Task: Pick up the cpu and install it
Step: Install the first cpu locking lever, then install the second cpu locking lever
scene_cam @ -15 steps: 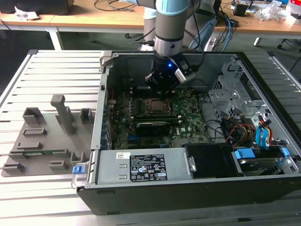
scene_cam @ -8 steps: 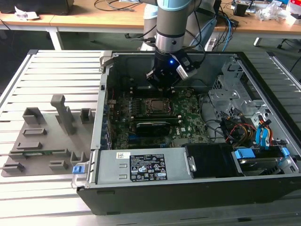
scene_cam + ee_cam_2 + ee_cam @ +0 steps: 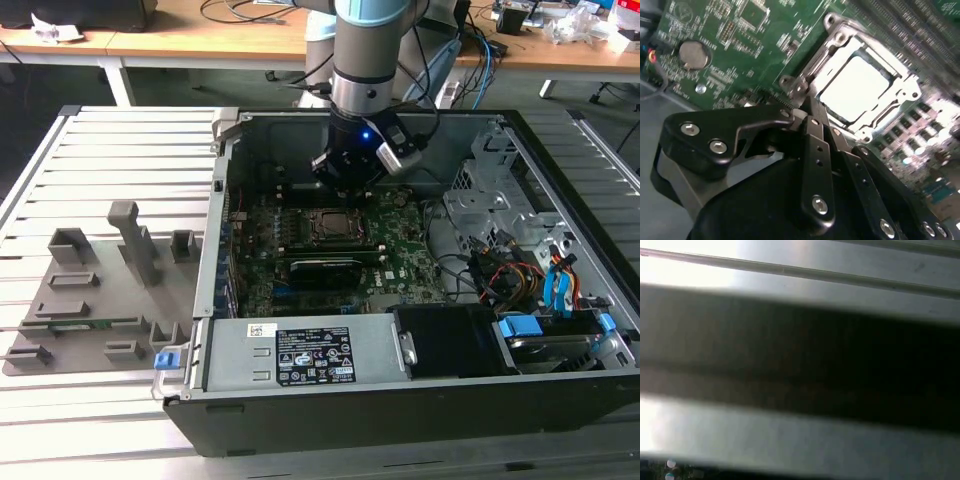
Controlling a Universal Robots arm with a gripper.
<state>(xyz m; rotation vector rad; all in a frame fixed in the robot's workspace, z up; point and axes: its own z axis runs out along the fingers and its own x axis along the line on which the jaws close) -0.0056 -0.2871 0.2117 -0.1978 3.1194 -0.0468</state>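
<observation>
The cpu (image 3: 854, 86) looks to be already sitting in the socket (image 3: 860, 82) on the motherboard (image 3: 740, 40); in the second wrist view it's a bright pale square lying flat inside the metal frame, face up, edges lined up with the frame's sides. It's square, so there's no real long axis to speak of, and glare washes out any corner mark, so which way it's keyed can't be read. The gripper (image 3: 812, 107) hangs just beside the socket's near edge, fingers pressed together with no gap showing and nothing between them. In the exterior view the gripper (image 3: 352, 178) is inside the open computer case (image 3: 400, 420), over the far part of the board, just behind the socket (image 3: 325, 228), while the grey tray (image 3: 60, 300) sits well apart outside the case on the slatted table (image 3: 100, 130). So this reads as the tail end of the install step: chip placed, hold let go. What's left probably calls for confirming the chip is fully flat in the frame, since any tilt could bend the contacts.
</observation>
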